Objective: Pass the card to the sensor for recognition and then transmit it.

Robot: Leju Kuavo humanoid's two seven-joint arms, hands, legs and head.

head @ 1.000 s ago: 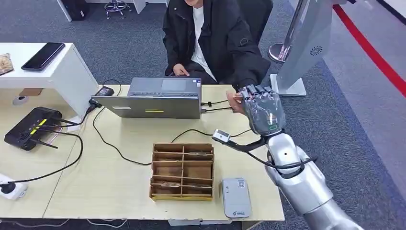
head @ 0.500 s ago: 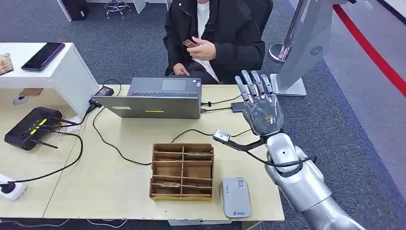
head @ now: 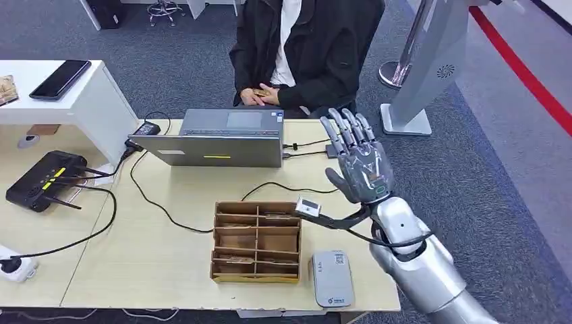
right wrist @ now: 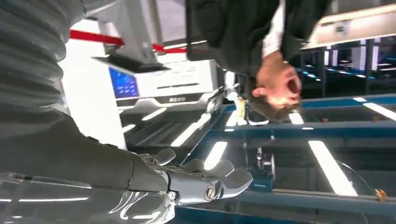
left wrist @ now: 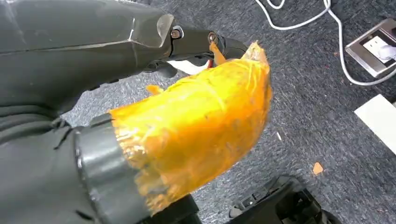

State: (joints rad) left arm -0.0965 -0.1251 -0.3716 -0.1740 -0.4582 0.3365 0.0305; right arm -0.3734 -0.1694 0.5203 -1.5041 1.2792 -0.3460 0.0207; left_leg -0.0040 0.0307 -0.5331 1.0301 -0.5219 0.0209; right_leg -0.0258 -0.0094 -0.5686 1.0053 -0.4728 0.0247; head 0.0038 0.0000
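Note:
The card [head: 260, 92] is a small brownish thing in the hands of a person [head: 307, 47] seated behind the table. My right hand [head: 355, 160] is raised over the table's right side, fingers spread and upright, holding nothing. The right wrist view shows the same hand [right wrist: 191, 179] with its fingers stretched out and nothing in them. The sensor [head: 332, 278], a flat grey box, lies near the table's front edge, below and in front of that hand. My left hand [left wrist: 187, 39] hangs over dark carpet with its fingers straight, holding nothing.
A brown cardboard organiser [head: 257, 241] stands left of the sensor. A grey laptop [head: 219, 138] with cables sits at the back, a black router [head: 42, 179] at the left. A phone [head: 61, 79] lies on a white side table [head: 94, 101]. A grey pedestal [head: 421, 74] stands at back right.
The person took the card from my right hand and drew it back to their lap. My right hand's fingers spread apart and the hand moved slightly back and left.

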